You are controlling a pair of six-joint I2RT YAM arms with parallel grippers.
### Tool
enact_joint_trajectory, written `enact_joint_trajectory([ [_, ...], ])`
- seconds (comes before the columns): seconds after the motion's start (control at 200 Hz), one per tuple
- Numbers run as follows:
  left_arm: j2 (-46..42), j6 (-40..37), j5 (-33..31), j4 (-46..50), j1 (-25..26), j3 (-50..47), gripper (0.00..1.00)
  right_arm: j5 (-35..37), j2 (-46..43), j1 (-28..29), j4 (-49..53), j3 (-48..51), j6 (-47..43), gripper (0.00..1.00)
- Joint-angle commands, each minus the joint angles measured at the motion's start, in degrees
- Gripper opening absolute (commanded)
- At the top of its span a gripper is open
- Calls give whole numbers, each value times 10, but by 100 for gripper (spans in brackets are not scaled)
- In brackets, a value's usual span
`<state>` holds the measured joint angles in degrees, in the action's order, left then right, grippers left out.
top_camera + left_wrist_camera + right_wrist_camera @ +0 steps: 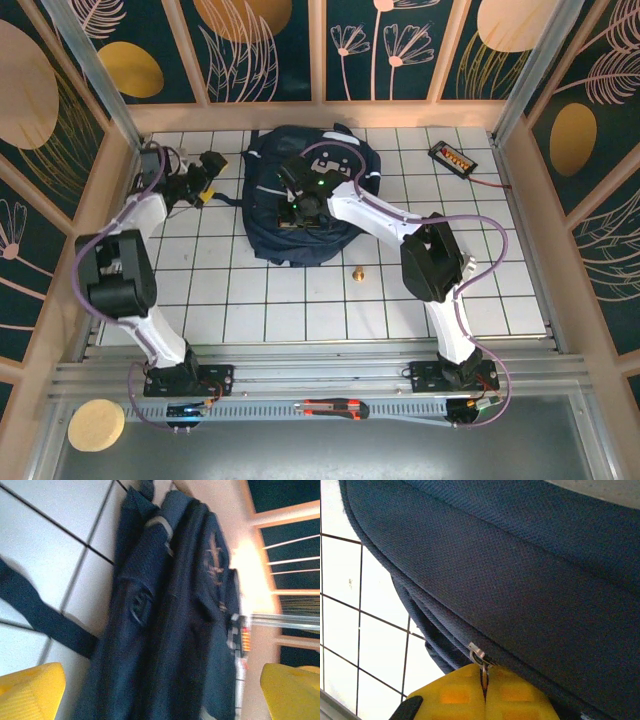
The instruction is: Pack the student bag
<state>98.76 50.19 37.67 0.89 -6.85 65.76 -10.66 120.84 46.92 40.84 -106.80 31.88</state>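
Note:
The student bag [300, 190], a dark navy backpack, lies flat at the back middle of the white tiled table [300, 300]. My right gripper [300, 212] is over its near half. In the right wrist view its yellow fingers [450, 695] are shut on the metal zipper pull [480, 657] at the bag's seam [520, 605]. My left gripper [212, 172] hangs just left of the bag, open. In the left wrist view its yellow fingertips [30, 690] stand wide apart with nothing between them, and the bag [170, 620] lies ahead with a black strap [40, 615] trailing over the tiles.
A black device with orange buttons [452, 157] lies at the back right. A small brass piece [357, 272] sits on the tiles in front of the bag. A red and black cutter [335, 408] lies on the front rail. Wooden walls close in the table's sides and back.

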Motion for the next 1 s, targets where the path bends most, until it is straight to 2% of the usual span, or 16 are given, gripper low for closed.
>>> enact_joint_trajectory([
  [0.0, -45, 135, 67, -145, 2, -91, 99, -13, 3, -4, 26, -24, -9, 0],
  [0.06, -66, 173, 93, -194, 10, -122, 99, -14, 2, -3, 28, -24, -11, 0],
  [0.22, -119, 138, 84, -131, 49, -135, 99, -12, -15, -3, 27, -17, -8, 0],
  [0.365, -143, 186, 80, -176, 73, -188, 99, -11, -32, -4, 31, -24, 0, 0],
  [0.676, -157, 205, 84, -173, 92, -205, 99, -2, -22, -8, 93, -146, 2, 0],
  [0.836, -158, 282, 91, -266, 96, -236, 99, -5, -14, -8, 115, -195, 6, 0],
  [0.996, -146, 314, 92, -297, 110, -226, 88, -6, -19, -7, 119, -199, 9, 0],
])
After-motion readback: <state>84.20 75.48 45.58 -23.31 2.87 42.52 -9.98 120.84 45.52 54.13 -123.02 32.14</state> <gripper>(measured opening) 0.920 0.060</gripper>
